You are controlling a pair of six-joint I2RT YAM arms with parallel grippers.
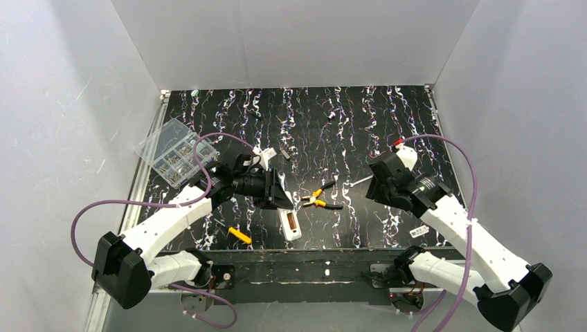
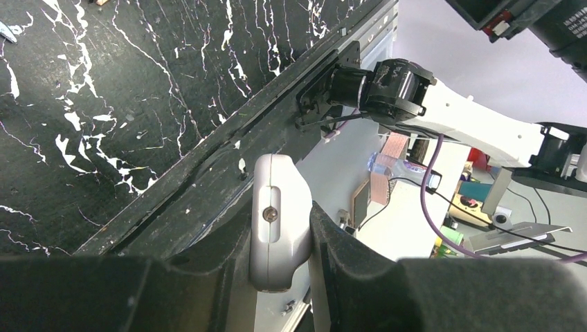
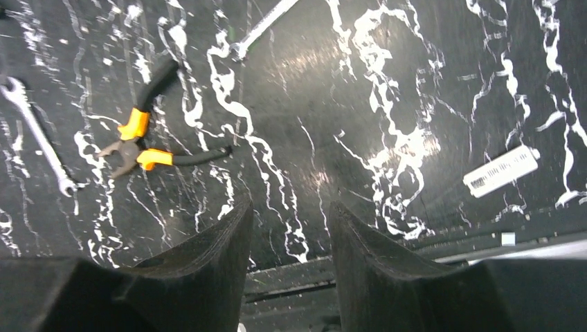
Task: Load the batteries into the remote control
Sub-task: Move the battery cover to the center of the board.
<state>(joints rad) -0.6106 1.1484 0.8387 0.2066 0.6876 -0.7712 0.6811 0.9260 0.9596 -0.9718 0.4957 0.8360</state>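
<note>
The left gripper (image 2: 280, 238) is clamped on the white remote control (image 1: 291, 226) at the near edge of the table (image 1: 387, 138), with the battery recess facing up. The right gripper (image 3: 291, 232) hovers near the yellow-and-black pliers (image 3: 138, 146), its fingers partly apart and empty.

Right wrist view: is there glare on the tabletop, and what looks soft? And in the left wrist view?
Right wrist view: a pale sheen of glare lies on the black tabletop near the middle; the pliers look sharp, the near fingers dark and soft. Left wrist view: the fingers are almost black, without detail; the remote control between them is well lit and sharp.
</note>
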